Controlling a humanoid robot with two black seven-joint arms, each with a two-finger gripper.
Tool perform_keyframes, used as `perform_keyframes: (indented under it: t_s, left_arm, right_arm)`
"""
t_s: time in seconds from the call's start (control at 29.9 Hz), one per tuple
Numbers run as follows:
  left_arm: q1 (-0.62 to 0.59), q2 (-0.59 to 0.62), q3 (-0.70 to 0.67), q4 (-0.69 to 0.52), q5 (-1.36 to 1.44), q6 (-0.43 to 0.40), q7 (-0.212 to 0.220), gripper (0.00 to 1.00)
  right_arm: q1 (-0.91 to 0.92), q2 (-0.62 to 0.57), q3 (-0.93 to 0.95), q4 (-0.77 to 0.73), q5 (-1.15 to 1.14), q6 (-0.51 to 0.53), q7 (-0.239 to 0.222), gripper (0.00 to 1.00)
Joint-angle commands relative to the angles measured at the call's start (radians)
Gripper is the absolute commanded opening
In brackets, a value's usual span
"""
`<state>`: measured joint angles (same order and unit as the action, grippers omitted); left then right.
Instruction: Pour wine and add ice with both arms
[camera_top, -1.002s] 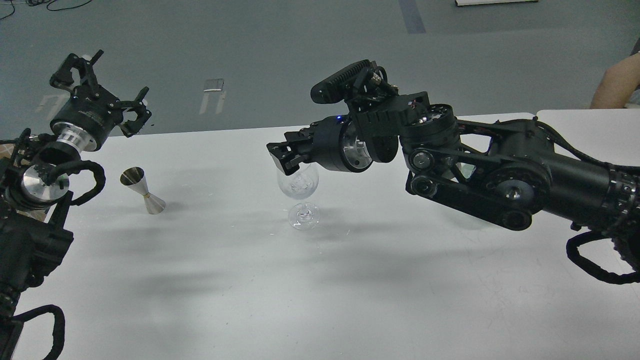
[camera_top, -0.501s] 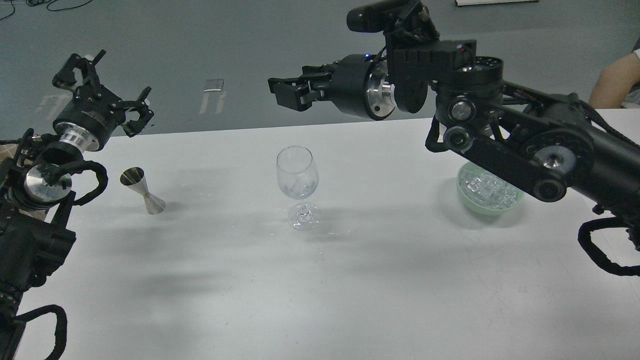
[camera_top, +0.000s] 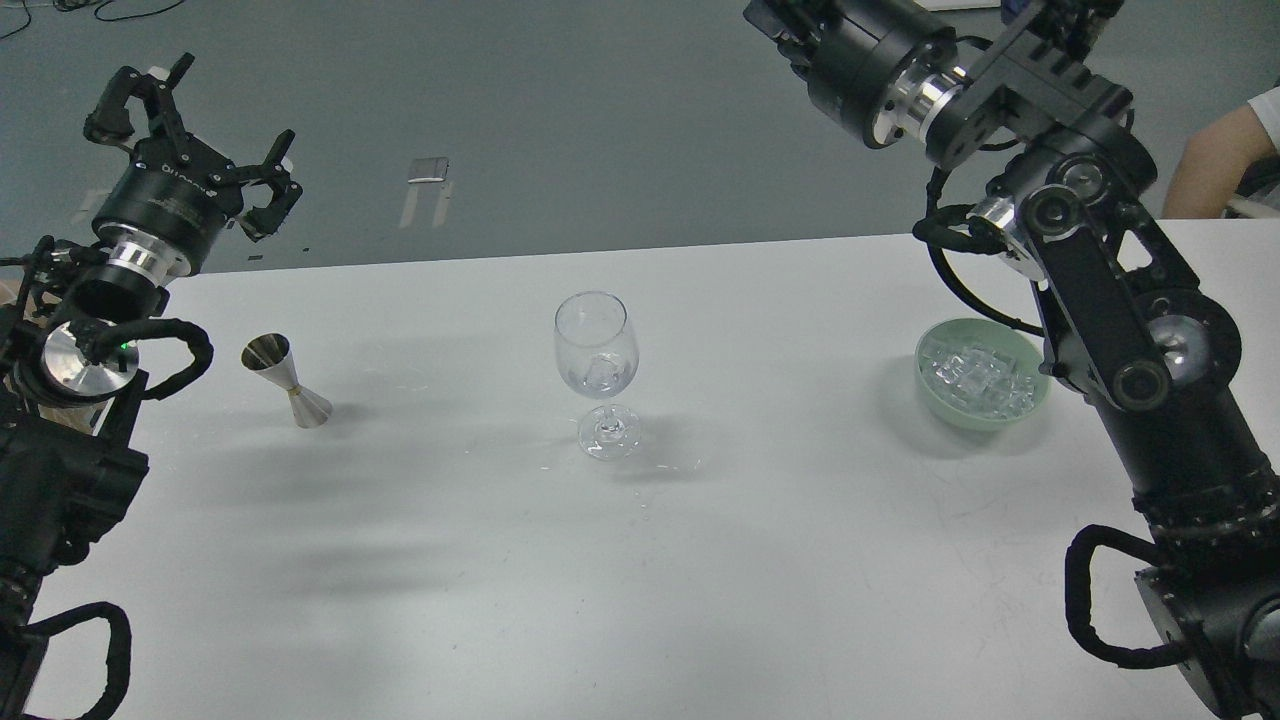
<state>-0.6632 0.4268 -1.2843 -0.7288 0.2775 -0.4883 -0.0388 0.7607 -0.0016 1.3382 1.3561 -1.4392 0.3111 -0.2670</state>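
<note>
A clear stemmed wine glass stands upright mid-table with one ice cube in its bowl. More ice lies heaped in a pale green bowl at the right. My left gripper is open and empty, raised beyond the table's far left edge. My right arm is lifted high at the top right. Its gripper is mostly cut off by the top edge, so its fingers cannot be told apart. No wine shows.
A steel jigger stands on the white table at the left, below my left gripper. A person's arm shows at the right edge, beyond the table.
My right arm has risen from just over the glass and swung back up to the right, uncovering the green bowl. My left gripper has lifted a little.
</note>
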Motion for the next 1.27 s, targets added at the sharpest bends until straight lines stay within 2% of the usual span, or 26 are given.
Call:
perform_keyframes:
  t_s: [0.0,0.13,0.23,0.47,0.7,0.9,1.24]
  left_arm:
    - [0.005,-0.029,-0.007,0.002,-0.003,0.000,-0.020,0.98]
    - [0.005,-0.083,0.002,0.002,-0.001,0.000,-0.038,0.98]
    - [0.005,-0.095,0.003,0.002,-0.001,0.000,-0.036,0.98]
    - [0.005,-0.097,0.002,0.000,-0.001,0.000,-0.038,0.98]
    - [0.010,-0.102,0.005,-0.027,-0.003,0.000,-0.038,0.98]
    - [0.016,-0.128,0.005,-0.040,-0.001,0.000,-0.036,0.98]
    - [0.079,-0.135,0.003,-0.158,-0.001,0.000,-0.036,0.98]
  right_arm:
    - [0.000,0.002,0.016,-0.081,0.228,-0.010,0.002,1.00]
    - [-0.008,0.002,0.084,-0.169,0.489,-0.062,0.003,1.00]
    - [-0.008,0.002,0.151,-0.245,0.621,-0.087,0.008,1.00]
    - [-0.040,0.002,0.289,-0.256,0.891,-0.076,0.014,1.00]
    - [-0.083,0.002,0.291,-0.252,0.936,-0.066,0.034,1.00]
    - [-0.098,0.002,0.306,-0.298,0.939,0.058,0.035,1.00]
    - [-0.095,0.002,0.326,-0.315,0.961,0.072,0.035,1.00]
